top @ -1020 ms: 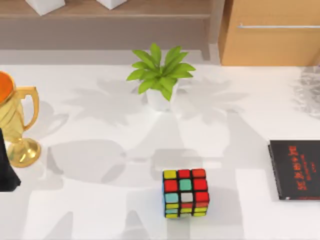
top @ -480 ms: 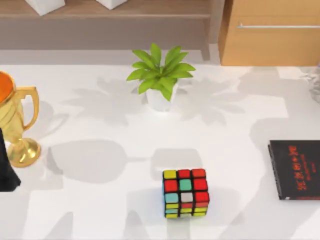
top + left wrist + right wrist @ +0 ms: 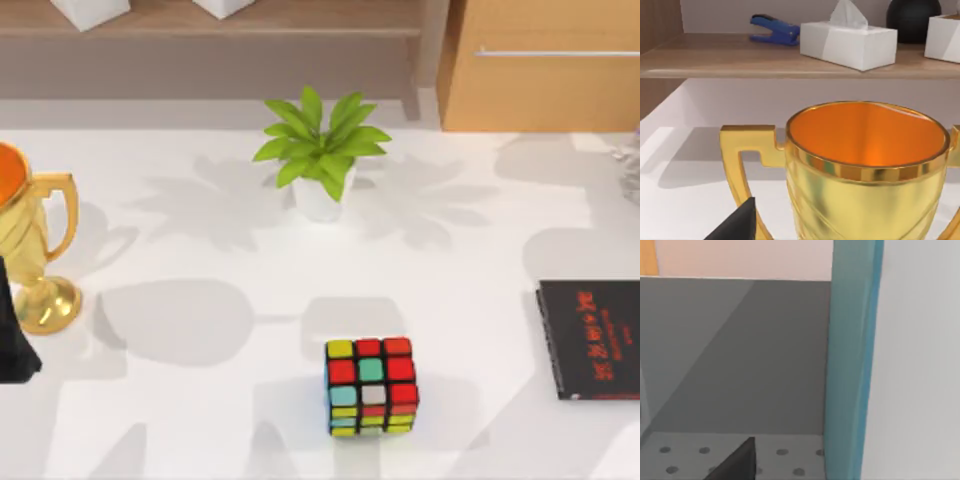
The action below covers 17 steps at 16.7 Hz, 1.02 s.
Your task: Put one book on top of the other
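So starting at the left: the left arm (image 3: 14,345) is parked at the table's left edge, right next to the gold trophy (image 3: 35,250). Its wrist camera is basically staring into the trophy's orange bowl, with a tissue box (image 3: 847,42) and a blue stapler (image 3: 775,29) up on the shelf behind. Looks idle to me, and I can't tell how its pincer stands.

Moving right, there's a potted plant (image 3: 320,160) at the back and a scrambled puzzle cube (image 3: 371,385) out front, both just sitting between the two arms as clutter.

Over at the right edge lies the black book (image 3: 590,338), flat, red lettering up, nothing on it yet. Makes sense as the base, since it's flat and thin.

The right wrist camera has the teal book (image 3: 852,360) right up close, its teal cover running on edge beside white, with grey floor behind. My guess is the right arm is carrying it off-table, but I can't tell if that pincer is clamped on it.
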### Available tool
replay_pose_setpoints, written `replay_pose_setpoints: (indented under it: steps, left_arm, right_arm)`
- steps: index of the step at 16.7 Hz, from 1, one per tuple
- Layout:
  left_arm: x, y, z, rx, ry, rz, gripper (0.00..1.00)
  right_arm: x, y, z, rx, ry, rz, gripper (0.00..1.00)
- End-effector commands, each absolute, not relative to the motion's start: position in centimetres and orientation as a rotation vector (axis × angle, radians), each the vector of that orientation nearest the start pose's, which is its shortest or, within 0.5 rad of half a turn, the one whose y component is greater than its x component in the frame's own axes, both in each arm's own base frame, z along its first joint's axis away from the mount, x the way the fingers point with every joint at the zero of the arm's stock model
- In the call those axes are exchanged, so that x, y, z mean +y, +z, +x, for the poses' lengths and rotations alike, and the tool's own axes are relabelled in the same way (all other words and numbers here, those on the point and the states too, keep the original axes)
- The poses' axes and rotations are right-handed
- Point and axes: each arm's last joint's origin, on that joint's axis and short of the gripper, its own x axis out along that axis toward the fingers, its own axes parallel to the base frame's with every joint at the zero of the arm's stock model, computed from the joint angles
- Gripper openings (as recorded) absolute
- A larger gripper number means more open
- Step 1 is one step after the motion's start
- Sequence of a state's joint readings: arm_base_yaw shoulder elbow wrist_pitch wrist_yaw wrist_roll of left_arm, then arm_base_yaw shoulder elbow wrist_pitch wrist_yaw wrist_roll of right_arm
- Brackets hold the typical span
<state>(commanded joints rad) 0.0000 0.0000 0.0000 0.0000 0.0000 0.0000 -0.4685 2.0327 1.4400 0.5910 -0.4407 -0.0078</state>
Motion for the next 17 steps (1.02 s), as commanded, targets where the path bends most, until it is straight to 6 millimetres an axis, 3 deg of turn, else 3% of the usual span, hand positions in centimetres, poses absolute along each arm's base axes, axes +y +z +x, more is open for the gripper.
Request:
replay_pose_setpoints:
  steps: [7,11,17]
  left_arm:
    - [-0.1,16.0,10.6,0.000,0.000,0.000,1.00]
    - [-0.1,16.0,10.6,0.000,0.000,0.000,1.00]
    - [-0.1,16.0,10.6,0.000,0.000,0.000,1.00]
  right_arm:
    - [-20.1,24.9,46.0,0.005,-0.007,-0.021,1.00]
    - [-20.1,24.9,46.2,0.005,-0.007,-0.021,1.00]
    - [-20.1,24.9,46.2,0.005,-0.007,-0.021,0.55]
